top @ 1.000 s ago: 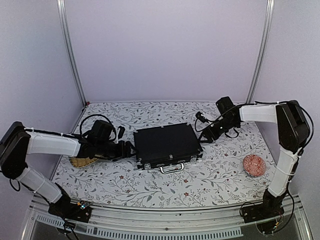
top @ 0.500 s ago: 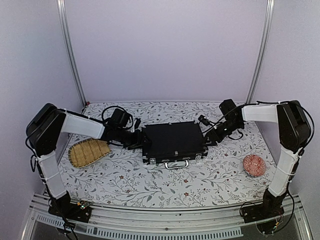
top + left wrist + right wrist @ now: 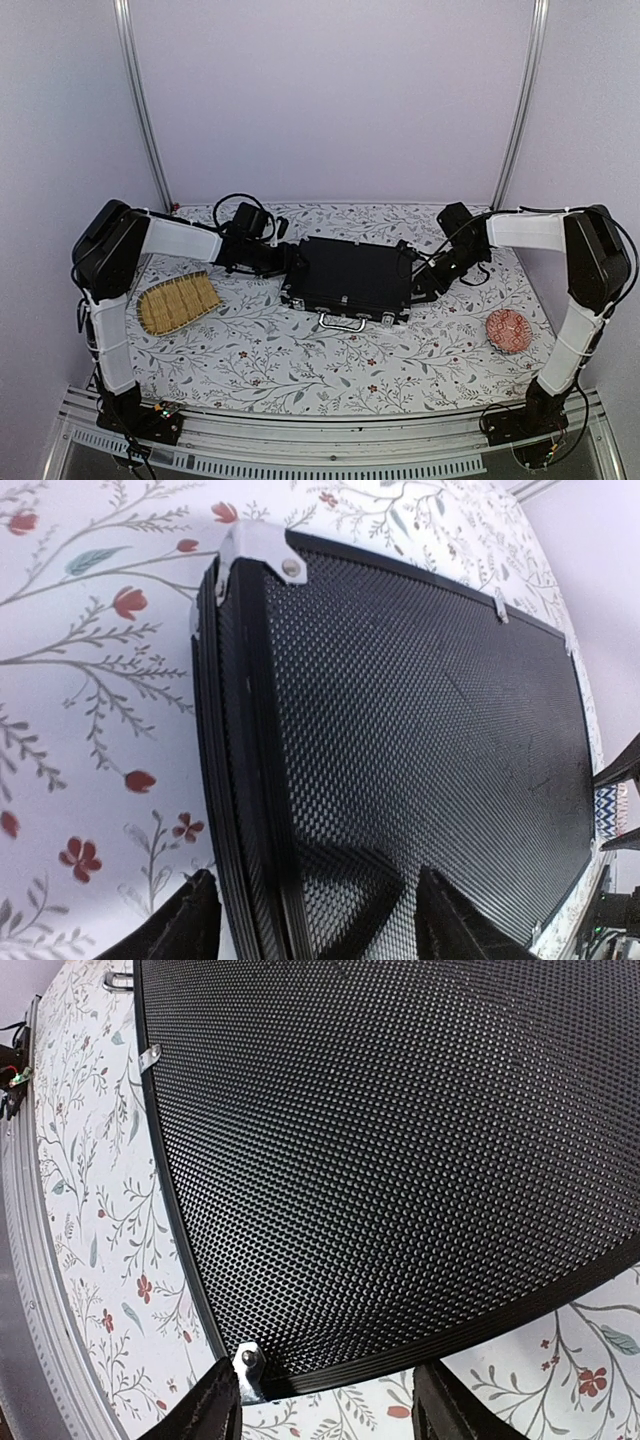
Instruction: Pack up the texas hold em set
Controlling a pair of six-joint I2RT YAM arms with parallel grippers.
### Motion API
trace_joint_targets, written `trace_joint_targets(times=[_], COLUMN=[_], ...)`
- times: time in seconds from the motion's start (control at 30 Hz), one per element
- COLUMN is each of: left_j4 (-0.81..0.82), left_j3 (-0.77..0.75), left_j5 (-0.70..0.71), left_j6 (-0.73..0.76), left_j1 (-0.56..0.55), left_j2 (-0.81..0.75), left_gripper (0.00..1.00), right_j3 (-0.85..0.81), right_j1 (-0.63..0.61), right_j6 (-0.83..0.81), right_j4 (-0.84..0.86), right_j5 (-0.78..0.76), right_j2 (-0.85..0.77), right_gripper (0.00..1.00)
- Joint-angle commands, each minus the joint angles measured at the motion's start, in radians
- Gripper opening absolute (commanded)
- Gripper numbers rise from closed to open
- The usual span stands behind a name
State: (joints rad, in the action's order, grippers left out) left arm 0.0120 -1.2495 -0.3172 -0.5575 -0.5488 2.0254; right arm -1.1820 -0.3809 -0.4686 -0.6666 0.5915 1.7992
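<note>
Btwn L tool [image 3: 281,263], R tool [image 3: 417,284]: case [image 3: 350,275]

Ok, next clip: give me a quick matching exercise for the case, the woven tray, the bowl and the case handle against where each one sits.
Things:
1. black case
2. woven tray
3. red bowl
4. silver handle

Places:
A. near the right edge of the table
B. middle of the table
C. on the case's near side
D. left part of the table

Pairs: 1-B, 2-D, 3-A, 4-C.
</note>
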Motion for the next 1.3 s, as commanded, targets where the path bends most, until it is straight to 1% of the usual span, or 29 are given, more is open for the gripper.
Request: trace_joint_targets(times=[0.0,0.07,0.13,0.23,0.3,0.33,0.4,0.43,0.5,0.53,0.57,0.6,0.63,0.7,1.0,1.27], left_j4=[-0.066,-0.091,-0.102,-0.100,-0.084,-0.078,-0.076,-0.076,-0.068,-0.066,-0.064,-0.064,-0.065,-0.069,-0.069,-0.078], left_j3=[0.059,0.096,0.141,0.201,0.234,0.245,0.258,0.263,0.270,0.273,0.276,0.278,0.278,0.281,0.277,0.270], left_j5=[0.160,0.217,0.244,0.205,0.164,0.149,0.133,0.127,0.102,0.092,0.079,0.064,0.051,0.049,0.048,0.028], left_j6=[0.063,0.068,0.074,0.075,0.080,0.081,0.087,0.089,0.091,0.092,0.091,0.093,0.095,0.097,0.103,0.107], left_j1=[-0.020,-0.030,-0.042,-0.064,-0.086,-0.099,-0.121,-0.130,-0.140,-0.145,-0.148,-0.152,-0.156,-0.162,-0.162,-0.166], left_j2=[-0.197,-0.272,-0.352,-0.422,-0.445,-0.449,-0.448,-0.444,-0.434,-0.427,-0.420,-0.410,-0.402,-0.389,-0.334,-0.288], left_gripper=[0.67,0.68,0.68,0.66,0.60,0.55,0.42,0.32,0.03,0.00,0.00,0.00,0.00,0.00,0.00,0.00], right_j3=[-0.008,-0.019,-0.059,-0.111,-0.134,-0.140,-0.152,-0.159,-0.172,-0.177,-0.179,-0.178,-0.177,-0.172,-0.133,-0.130], right_j1=[-0.009,-0.006,-0.005,-0.005,-0.006,-0.006,-0.006,-0.006,-0.007,-0.008,-0.009,-0.012,-0.019,-0.031,-0.042,-0.043], right_j6=[-0.018,-0.036,-0.040,-0.031,-0.021,-0.020,-0.021,-0.023,-0.024,-0.024,-0.026,-0.027,-0.026,-0.025,0.001,-0.010], right_j4=[-0.079,-0.119,-0.140,-0.153,-0.138,-0.122,-0.090,-0.074,-0.046,-0.038,-0.025,-0.014,-0.009,0.007,0.060,0.049], right_j5=[-0.001,-0.022,-0.047,-0.082,-0.099,-0.094,-0.056,-0.023,0.043,0.069,0.104,0.128,0.145,0.159,0.138,0.100], right_j2=[-0.084,-0.113,-0.140,-0.158,-0.156,-0.154,-0.135,-0.120,-0.083,-0.061,-0.040,-0.016,0.004,0.042,0.136,0.172], right_gripper=[0.60,0.61,0.61,0.62,0.61,0.59,0.52,0.47,0.30,0.22,0.15,0.10,0.07,0.04,0.03,0.04])
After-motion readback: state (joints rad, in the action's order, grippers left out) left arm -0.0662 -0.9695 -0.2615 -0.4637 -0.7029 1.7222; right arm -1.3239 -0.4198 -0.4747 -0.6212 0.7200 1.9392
